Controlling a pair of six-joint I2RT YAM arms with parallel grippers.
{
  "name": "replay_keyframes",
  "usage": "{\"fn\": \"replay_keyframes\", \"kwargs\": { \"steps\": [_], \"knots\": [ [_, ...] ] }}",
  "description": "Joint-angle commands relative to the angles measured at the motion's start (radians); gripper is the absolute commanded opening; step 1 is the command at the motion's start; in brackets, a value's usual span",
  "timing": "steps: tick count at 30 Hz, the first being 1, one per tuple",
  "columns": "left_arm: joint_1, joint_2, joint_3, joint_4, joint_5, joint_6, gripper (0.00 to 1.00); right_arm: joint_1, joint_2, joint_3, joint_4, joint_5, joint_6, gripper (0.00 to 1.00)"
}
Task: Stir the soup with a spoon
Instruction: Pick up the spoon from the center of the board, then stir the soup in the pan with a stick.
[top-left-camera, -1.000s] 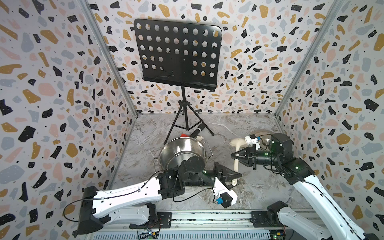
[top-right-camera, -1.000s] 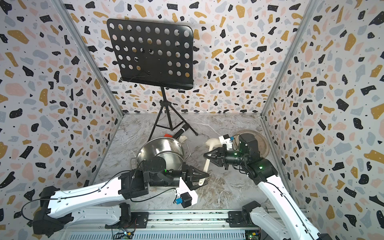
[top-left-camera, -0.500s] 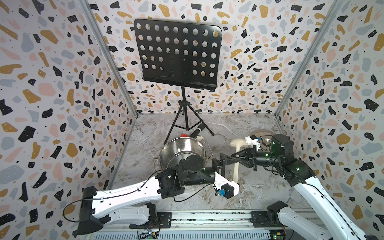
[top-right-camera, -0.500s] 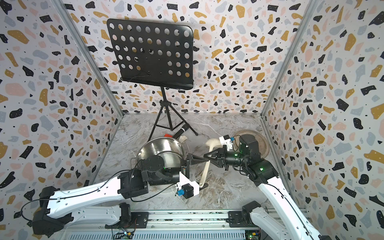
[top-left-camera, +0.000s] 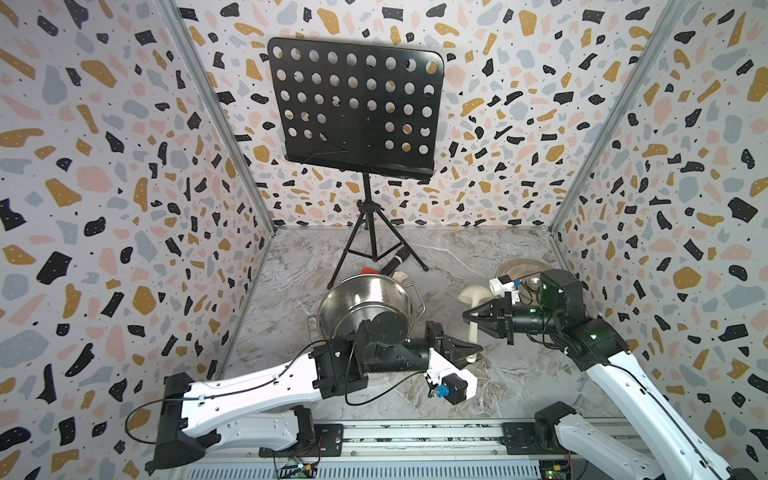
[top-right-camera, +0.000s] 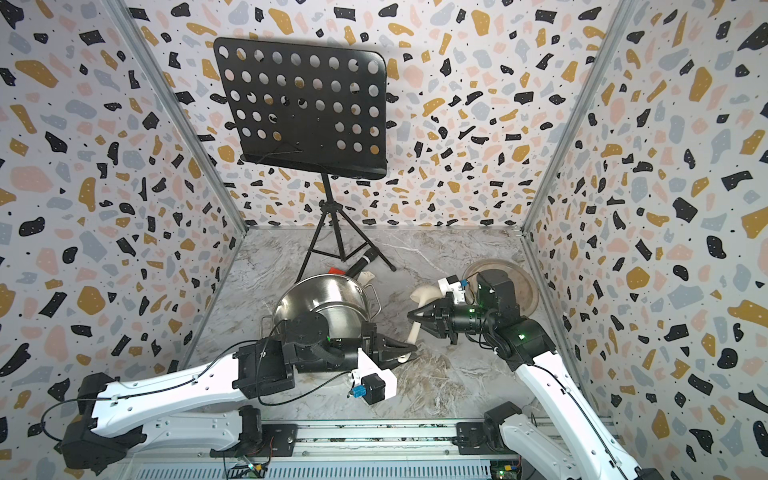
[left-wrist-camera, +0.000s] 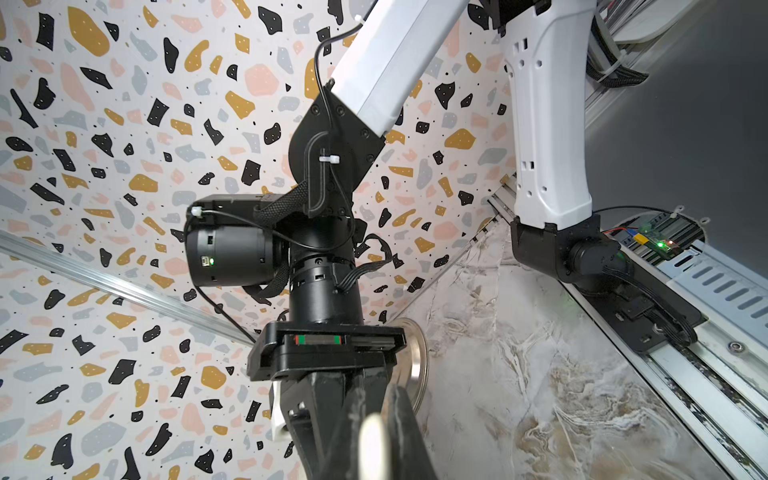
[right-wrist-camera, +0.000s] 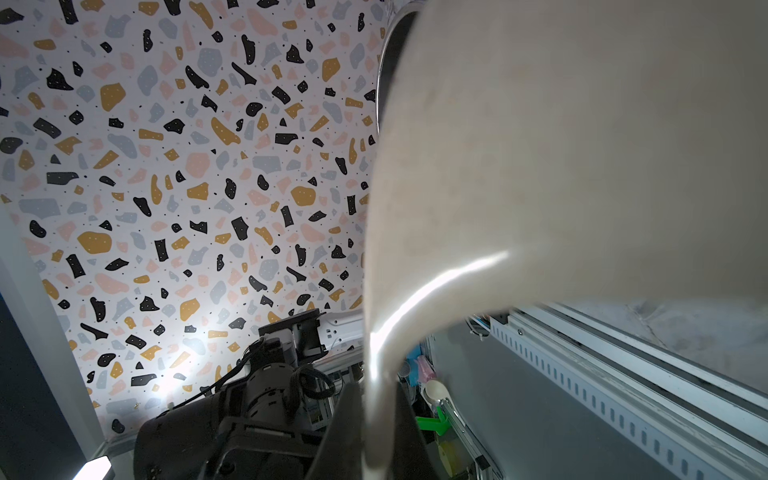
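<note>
The cream-white spoon (top-left-camera: 473, 328) (top-right-camera: 414, 330) is held about level to the right of the pot, bowl toward the back. My right gripper (top-left-camera: 468, 316) (top-right-camera: 412, 316) is shut on the handle just by the bowl (right-wrist-camera: 561, 166); the handle runs between its jaws (right-wrist-camera: 378, 399). My left gripper (top-left-camera: 477, 348) (top-right-camera: 409, 348) is shut on the handle's near end, which is a pale blur (left-wrist-camera: 374, 444) between its jaws. The soup is a shiny steel pot (top-left-camera: 353, 299) (top-right-camera: 316, 297) with no liquid visible; the left arm partly covers its near side.
A black music stand (top-left-camera: 357, 112) rises behind the pot, its tripod legs on the floor. A black microphone (top-left-camera: 397, 264) and a red object (top-left-camera: 370, 270) lie behind the pot. The steel lid (top-left-camera: 515, 270) (top-right-camera: 525, 286) lies at the right wall. Patterned walls enclose three sides.
My left gripper opened wide round the near end of the spoon handle and closed on it. My right gripper kept its hold on the spoon.
</note>
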Motion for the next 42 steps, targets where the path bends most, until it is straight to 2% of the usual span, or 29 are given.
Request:
{"fn": "replay_keyframes", "kwargs": {
  "steps": [1,4,9,13,19,23,27,33,37,42],
  "knots": [
    [0.009,-0.009,0.018,0.029,0.029,-0.090,0.00,0.012,-0.023,0.012,0.060,0.030,0.014,0.01],
    [0.008,-0.010,0.016,0.031,0.021,-0.086,0.00,0.012,-0.021,0.017,0.062,0.031,0.017,0.02],
    [0.008,-0.022,-0.016,0.082,-0.043,-0.083,0.00,0.013,-0.017,0.038,0.056,0.035,0.013,0.32],
    [0.009,-0.028,-0.009,0.076,-0.167,-0.098,0.00,0.014,-0.027,0.040,0.030,0.048,0.003,0.60],
    [0.027,-0.066,0.001,0.053,-0.404,-0.194,0.00,0.013,-0.077,0.017,0.011,0.095,-0.007,0.80],
    [0.072,-0.116,0.058,-0.082,-0.543,-0.314,0.00,0.014,-0.117,0.001,0.005,0.134,-0.044,0.85],
    [0.136,-0.164,0.150,-0.303,-0.628,-0.414,0.00,0.014,-0.142,-0.049,0.018,0.139,-0.062,0.86],
    [0.170,-0.229,0.225,-0.595,-0.783,-0.579,0.00,0.014,-0.146,-0.106,0.039,0.131,-0.076,0.85],
    [0.211,-0.270,0.176,-0.681,-0.772,-0.686,0.00,0.013,-0.134,-0.112,0.037,0.122,-0.096,0.85],
    [0.256,-0.293,0.080,-0.618,-0.705,-0.770,0.00,0.014,-0.127,-0.112,0.022,0.111,-0.117,0.85]
  ]
}}
